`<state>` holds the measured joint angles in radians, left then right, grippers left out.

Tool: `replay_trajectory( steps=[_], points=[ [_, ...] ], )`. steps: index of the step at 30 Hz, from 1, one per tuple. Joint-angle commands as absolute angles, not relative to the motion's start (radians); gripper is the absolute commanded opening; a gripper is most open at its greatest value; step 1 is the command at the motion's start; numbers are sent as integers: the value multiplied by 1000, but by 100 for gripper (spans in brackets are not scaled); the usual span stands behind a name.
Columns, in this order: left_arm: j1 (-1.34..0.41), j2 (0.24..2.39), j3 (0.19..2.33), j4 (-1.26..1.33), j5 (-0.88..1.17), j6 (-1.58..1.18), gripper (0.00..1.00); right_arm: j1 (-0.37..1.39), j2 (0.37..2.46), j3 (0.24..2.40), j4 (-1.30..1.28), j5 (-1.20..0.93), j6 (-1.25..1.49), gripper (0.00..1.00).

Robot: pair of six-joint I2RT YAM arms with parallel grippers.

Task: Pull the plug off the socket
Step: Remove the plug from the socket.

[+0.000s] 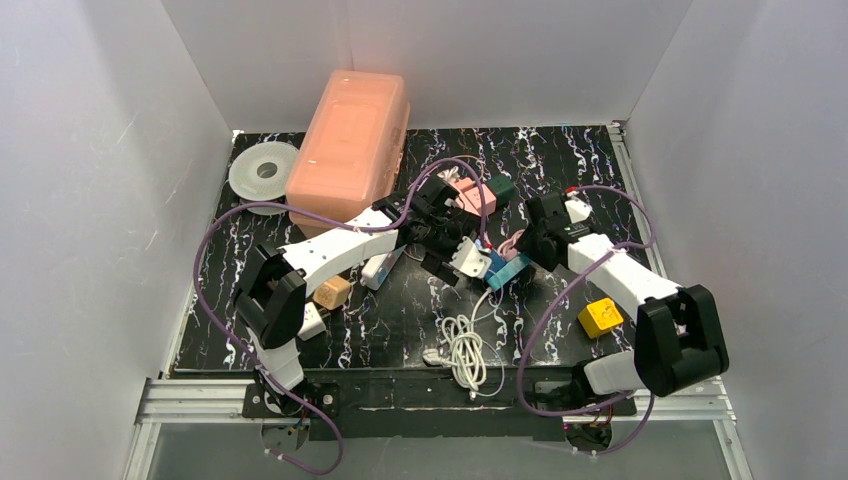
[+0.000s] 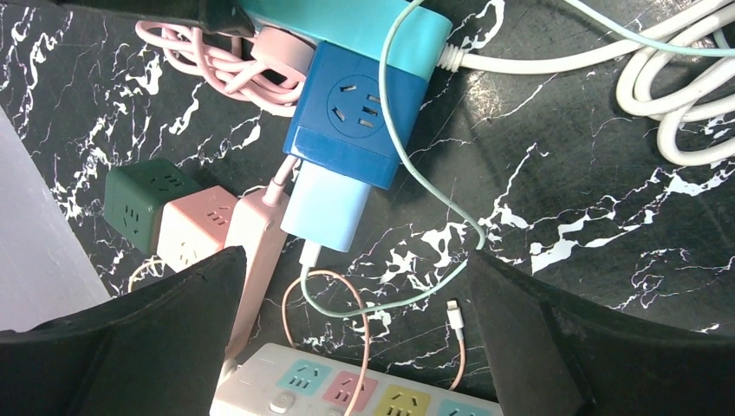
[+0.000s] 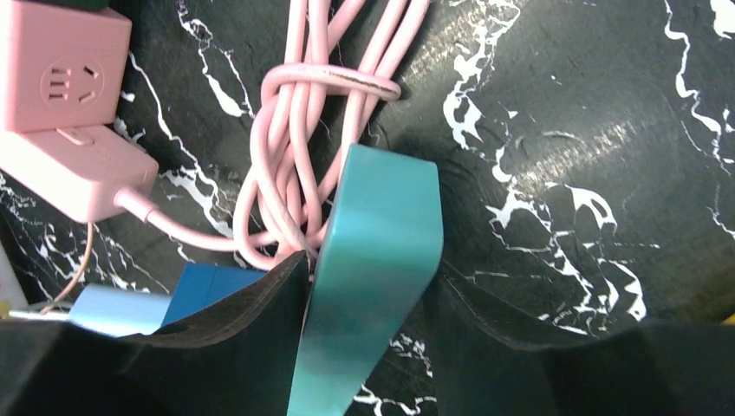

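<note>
The plug (image 2: 325, 208) is not out yet: it sits fully seated in the blue socket (image 2: 351, 117), mid-table between the arms. The right gripper (image 3: 373, 277) appears clamped on the teal block (image 3: 381, 199) joined to that socket, apparently bracing it. The left gripper (image 2: 357, 264) hangs wide open above the plug, so grasping and pulling are both left to do.

Bystanders on the black marbled mat (image 1: 580, 160)
A salmon plastic box (image 1: 350, 140) stands at the back, a clear tape roll (image 1: 265, 175) just beside it. A wooden cube (image 1: 332, 292) and a yellow block (image 1: 600, 317) lie well apart. A green cube socket (image 2: 139, 201) touches a pink cube socket (image 2: 195, 227), near a white power strip (image 2: 347, 390).
</note>
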<state>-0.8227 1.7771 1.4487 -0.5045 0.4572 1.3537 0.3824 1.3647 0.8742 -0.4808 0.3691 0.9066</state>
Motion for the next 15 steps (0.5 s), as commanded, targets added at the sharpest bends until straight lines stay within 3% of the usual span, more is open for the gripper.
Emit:
replay_trajectory(
  steps=[1, 7, 10, 12, 15],
  points=[
    [-818, 1703, 1433, -499, 474, 1368, 100, 394, 1406, 872, -376, 428, 927, 56],
    [-816, 1714, 1419, -469, 470, 1381, 100, 405, 1427, 848, -323, 432, 928, 45],
    [-811, 1736, 1403, -416, 468, 1390, 100, 406, 1402, 839, -295, 434, 899, 29],
    [-805, 1766, 1404, -402, 471, 1414, 100, 407, 1380, 828, -267, 419, 871, 4],
    [-806, 1792, 1410, -410, 495, 1439, 100, 407, 1330, 798, -239, 396, 856, 1]
  ],
)
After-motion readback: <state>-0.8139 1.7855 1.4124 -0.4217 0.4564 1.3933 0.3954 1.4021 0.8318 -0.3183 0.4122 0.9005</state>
